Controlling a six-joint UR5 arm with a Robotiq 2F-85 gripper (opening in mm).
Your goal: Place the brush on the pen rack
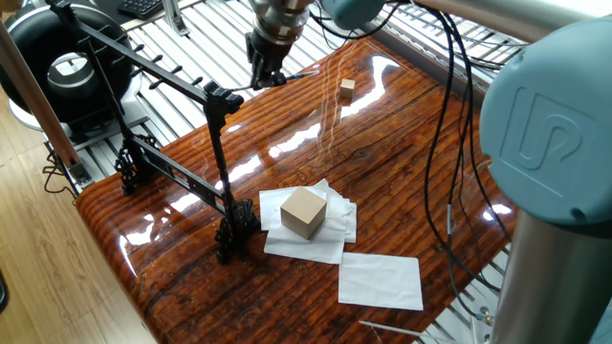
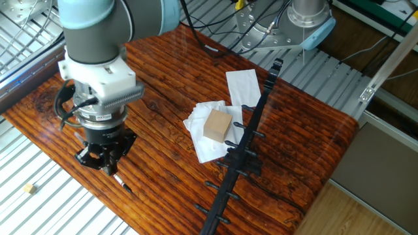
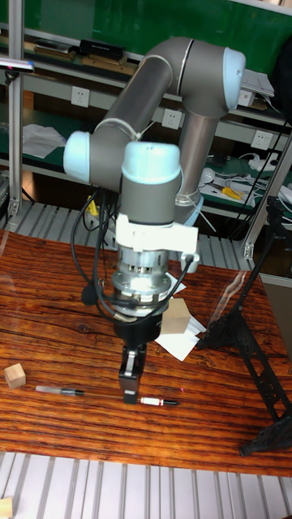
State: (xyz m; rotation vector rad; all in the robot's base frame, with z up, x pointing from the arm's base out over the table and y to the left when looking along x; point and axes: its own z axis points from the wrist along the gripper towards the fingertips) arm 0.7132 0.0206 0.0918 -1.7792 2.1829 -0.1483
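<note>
My gripper (image 3: 130,389) is shut on the brush (image 3: 61,391), a thin dark stick lying level across the fingers and sticking out on both sides. In the other fixed view the gripper (image 2: 106,164) hangs near the table's front left edge, and the brush tip (image 2: 121,183) pokes out below it. The pen rack (image 1: 143,59) is a black frame with a long slanted bar with pegs, standing on the left of the table. The gripper (image 1: 265,78) is just right of the bar's lower end, apart from it. The rack (image 2: 251,127) stands well right of the gripper in the other fixed view.
A cardboard cube (image 1: 303,210) sits on white paper sheets beside the rack's foot (image 1: 228,239), with another sheet (image 1: 381,279) nearer the front. A small tan cube (image 1: 346,88) lies right of the gripper. A black round device (image 1: 67,67) stands behind the rack.
</note>
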